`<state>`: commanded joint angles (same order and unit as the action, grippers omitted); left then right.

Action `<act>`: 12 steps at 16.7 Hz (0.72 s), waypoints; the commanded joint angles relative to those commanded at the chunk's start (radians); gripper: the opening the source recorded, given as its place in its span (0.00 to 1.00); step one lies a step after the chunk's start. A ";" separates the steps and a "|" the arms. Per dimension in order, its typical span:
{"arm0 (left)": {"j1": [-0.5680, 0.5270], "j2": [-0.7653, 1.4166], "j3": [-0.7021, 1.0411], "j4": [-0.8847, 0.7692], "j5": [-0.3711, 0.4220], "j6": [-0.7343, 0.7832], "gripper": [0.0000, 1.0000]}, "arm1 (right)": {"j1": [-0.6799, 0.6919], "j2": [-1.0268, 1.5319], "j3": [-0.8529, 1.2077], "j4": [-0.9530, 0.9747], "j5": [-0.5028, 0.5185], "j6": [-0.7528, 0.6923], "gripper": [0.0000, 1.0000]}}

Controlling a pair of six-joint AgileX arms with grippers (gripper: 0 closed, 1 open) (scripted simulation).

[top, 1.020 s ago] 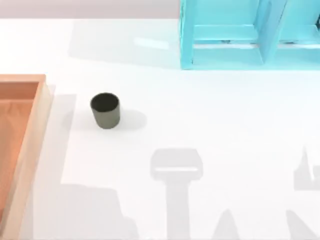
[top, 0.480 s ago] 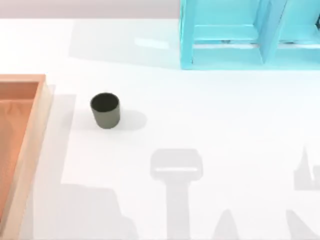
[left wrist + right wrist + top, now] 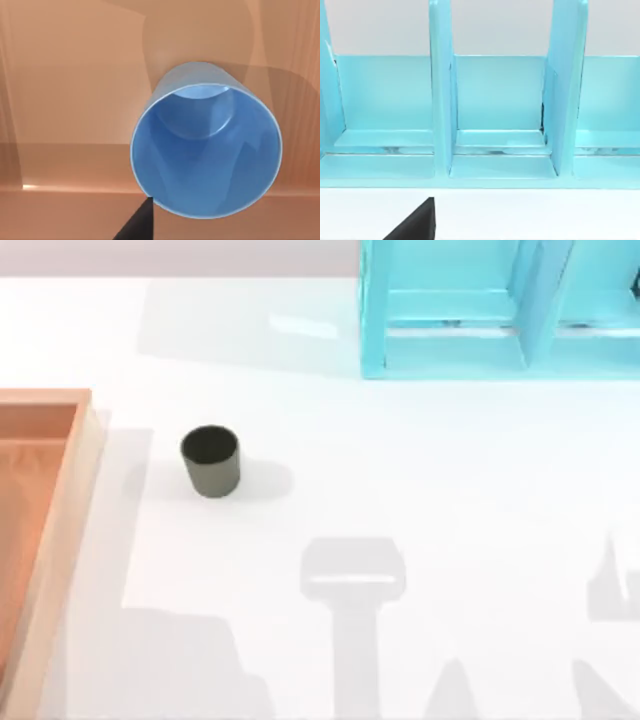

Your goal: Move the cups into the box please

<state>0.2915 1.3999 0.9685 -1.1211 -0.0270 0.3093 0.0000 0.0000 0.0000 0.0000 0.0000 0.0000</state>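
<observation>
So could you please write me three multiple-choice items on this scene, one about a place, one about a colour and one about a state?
1. Where does the olive cup stand?
A. On the table, right of the box
B. Inside the box
C. On the shelf unit

2. What colour is the cup seen in the left wrist view?
A. Red
B. Blue
C. White

3. How does the olive cup stand?
A. Lying on its side
B. Upside down
C. Upright, mouth up

Answers: 1 A, the top view shows it on the white table beside the box's rim. 2 B, the blue cup sits over an orange-brown surface. 3 C, its dark open mouth faces the overhead camera.
</observation>
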 joint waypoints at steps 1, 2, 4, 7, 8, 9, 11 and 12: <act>0.000 0.000 0.000 0.000 0.000 0.000 1.00 | 0.000 0.000 0.000 0.000 0.000 0.000 1.00; 0.000 0.000 0.000 0.000 0.000 0.000 1.00 | 0.000 0.000 0.000 0.000 0.000 0.000 1.00; 0.000 0.000 0.000 0.000 0.000 0.000 1.00 | 0.000 0.000 0.000 0.000 0.000 0.000 1.00; 0.000 0.000 0.000 0.000 0.000 0.000 1.00 | 0.000 0.000 0.000 0.000 0.000 0.000 1.00; -0.001 -0.001 0.000 0.000 0.000 0.000 1.00 | 0.000 0.000 0.000 0.000 0.000 0.000 1.00; -0.001 0.001 0.003 -0.003 0.000 0.000 1.00 | 0.000 0.000 0.000 0.000 0.000 0.000 1.00; 0.000 0.010 0.041 -0.041 -0.001 0.001 1.00 | 0.000 0.000 0.000 0.000 0.000 0.000 1.00; 0.000 0.012 0.076 -0.076 -0.001 0.001 1.00 | 0.000 0.000 0.000 0.000 0.000 0.000 1.00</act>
<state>0.2914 1.4124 1.0440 -1.1967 -0.0279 0.3102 0.0000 0.0000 0.0000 0.0000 0.0000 0.0000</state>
